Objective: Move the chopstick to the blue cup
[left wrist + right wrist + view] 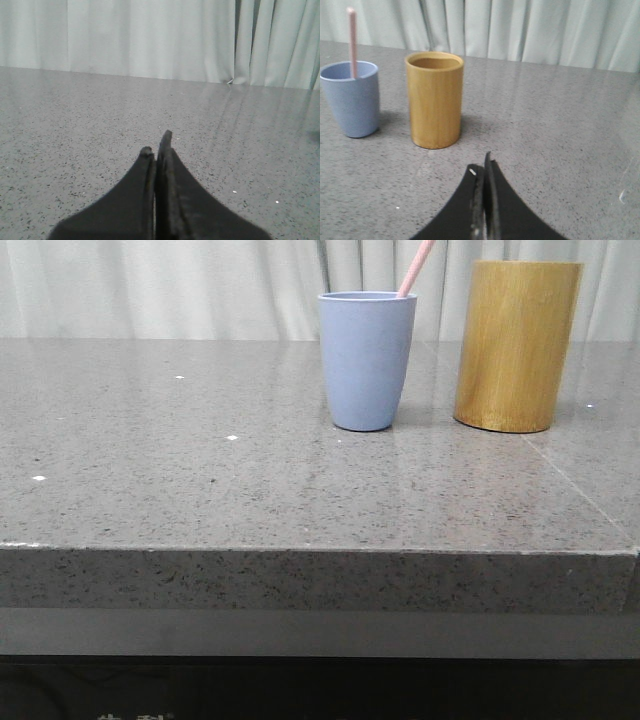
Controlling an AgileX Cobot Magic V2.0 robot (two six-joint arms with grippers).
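Note:
A light blue cup [367, 360] stands upright on the grey stone table, and a pale pink chopstick [416, 267] leans out of it toward the right. The right wrist view shows the same blue cup [351, 99] with the chopstick [352, 41] standing in it. My right gripper [481, 169] is shut with nothing between its fingers, low over the table, well short of the cups. Over bare table, my left gripper [156, 145] is shut too, holding nothing. Neither gripper appears in the front view.
A taller yellow-brown bamboo cylinder [516, 345] stands right of the blue cup, seen open-topped as the bamboo cylinder [435, 100] from the right wrist. The table's front edge [320, 550] runs across the front view. Pale curtains hang behind.

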